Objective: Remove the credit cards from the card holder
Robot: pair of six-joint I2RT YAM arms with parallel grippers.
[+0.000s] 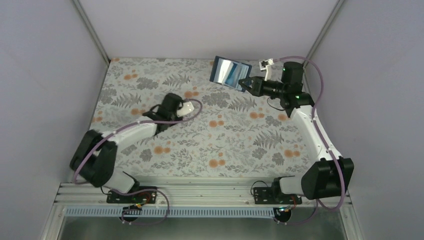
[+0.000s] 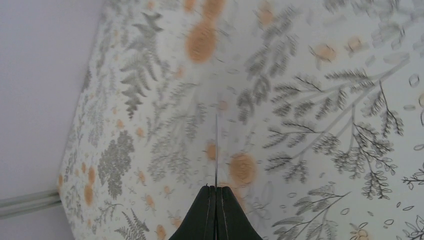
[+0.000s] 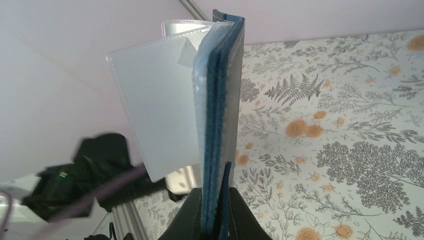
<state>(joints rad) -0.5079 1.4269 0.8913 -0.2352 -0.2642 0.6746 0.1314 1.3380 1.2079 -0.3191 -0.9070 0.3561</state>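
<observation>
Locate the small, dark navy-blue, book-like card holder (image 1: 229, 72) in the air above the far right part of the floral-patterned table (image 1: 225, 145), touching nothing but the right end effector (image 1: 246, 84). Read that end effector as closed on the holder's lower edge, pinching cover and inner leaves together. In the right wrist view, note the translucent plastic sleeves (image 3: 155, 110) fanned out to one side of the cover. Do not count on identifying any card inside the pockets from these views.

Read the left end effector (image 2: 216, 192) as closed, low over the left-centre of the table and well apart from the holder. Note the fine straight line running out from between its fingertips. Judge this to be a thin flat card (image 2: 216, 145) seen edge-on, colour not discernible.

Treat the holder as light, with a limp cover and floppy sleeves. Expect it to swing or fold under a hard pull, so keep it clamped firmly. Treat each card as stiff, thin, smooth and probably slippery. Take hold by an exposed short edge, pinching across the flat faces, and draw along the line of the pocket rather than sideways.

Allow for the pale grey walls (image 1: 200, 25) close behind and beside the holder, and for the purple cable (image 1: 320, 125) looping along the right arm. Expect the fanned sleeves to stand between an approaching finger and the pockets.
</observation>
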